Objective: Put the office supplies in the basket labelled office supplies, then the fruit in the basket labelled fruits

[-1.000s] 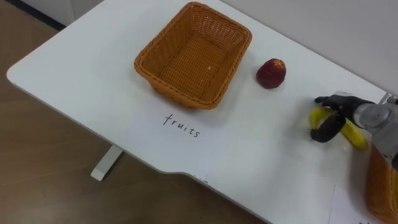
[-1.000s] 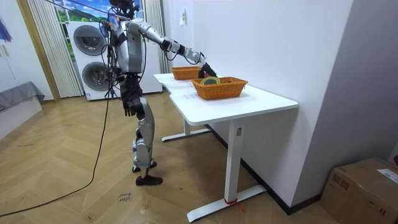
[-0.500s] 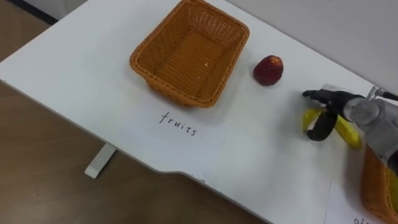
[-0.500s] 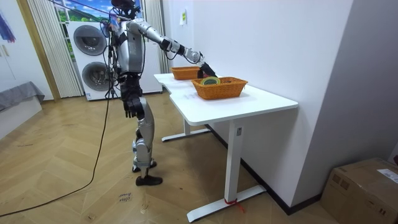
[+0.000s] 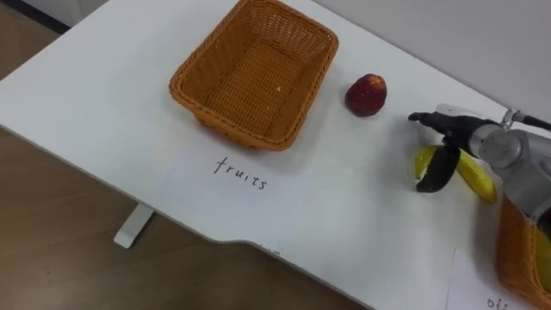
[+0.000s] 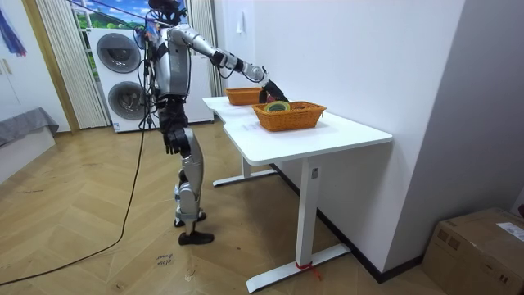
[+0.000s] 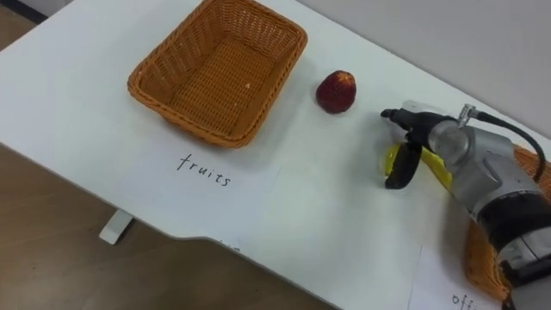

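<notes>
lower right edge: the second basket (image 5: pixel 510 258). above it, my right hand (image 5: pixel 461 136) sits over the banana (image 5: pixel 476 178), which lies on the table (image 5: pixel 103 77). the thumb is at its near side and the fingers reach across it without holding it. i should close at mid-length before lifting, then clear the apple (image 5: pixel 366 95) on the way to the fruit basket (image 5: pixel 222 122) at upper left. since a second ago the view has shifted, the fingers are still open, and the banana is unmoved.

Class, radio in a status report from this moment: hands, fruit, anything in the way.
Right hand: open over banana. Left hand down at side. Apple lies between banana and fruit basket.
</notes>
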